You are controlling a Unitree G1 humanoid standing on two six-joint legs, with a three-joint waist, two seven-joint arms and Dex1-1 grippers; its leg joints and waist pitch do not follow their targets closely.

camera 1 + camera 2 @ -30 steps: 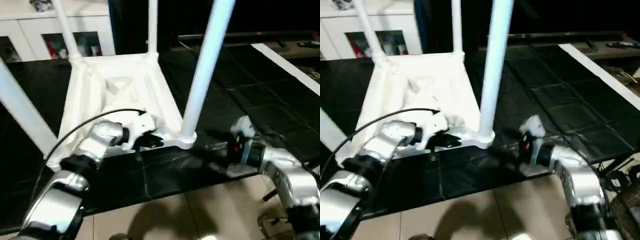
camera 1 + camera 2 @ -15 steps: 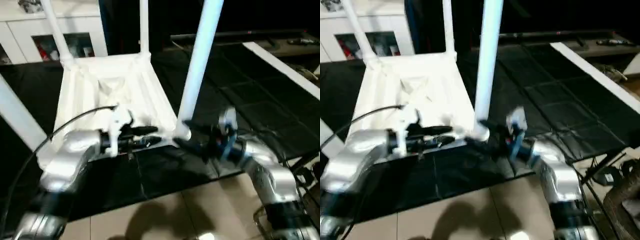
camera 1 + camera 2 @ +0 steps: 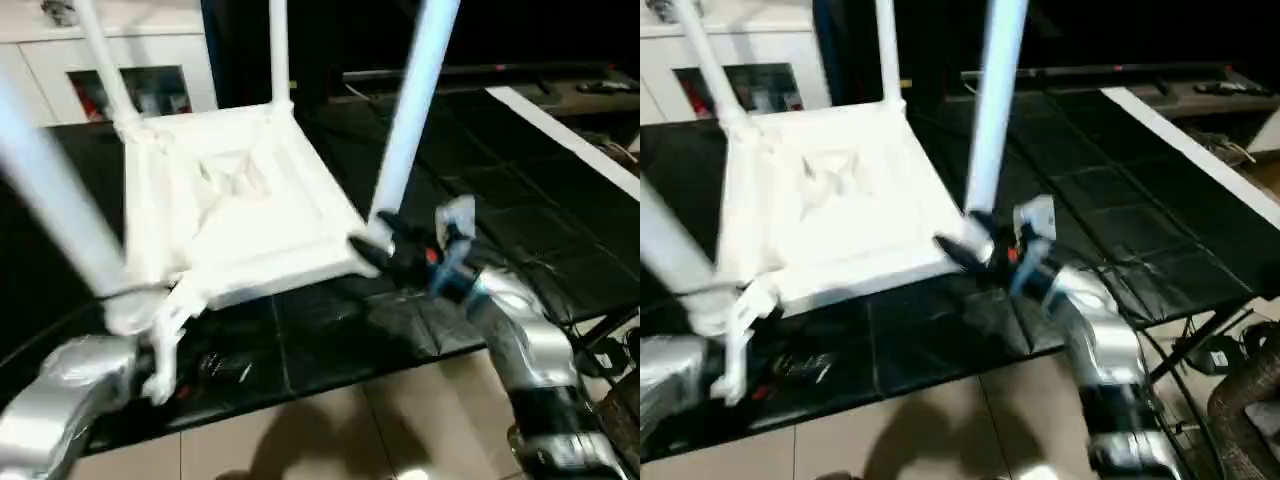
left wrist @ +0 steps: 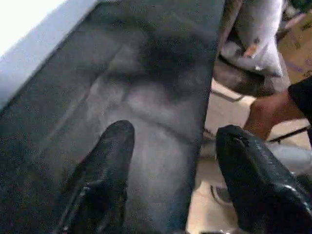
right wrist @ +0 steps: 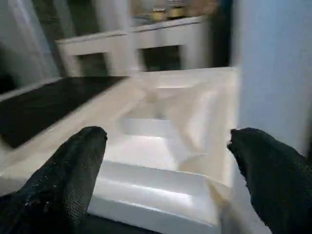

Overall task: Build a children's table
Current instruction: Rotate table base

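From the head views, the children's table (image 3: 235, 215) lies upside down on a black mat (image 3: 520, 190), its ribbed underside up and its legs rising out of the picture. It sits left of centre, in front of a white cabinet (image 3: 120, 60) at the far left. The right gripper (image 3: 378, 240) is at the near right corner of the table, at the foot of the leg (image 3: 410, 110) there, fingers spread wide around nothing I can make out. The left arm (image 3: 70, 400) hangs low at the near left (blurred).

In the left wrist view, the left gripper (image 4: 173, 161) has its fingers apart over the mat, holding nothing; a person's hand (image 4: 268, 109) shows beyond the mat's edge.

In the right wrist view, the right gripper's fingers (image 5: 73, 165) stand far apart, the table's frame between and beyond them.
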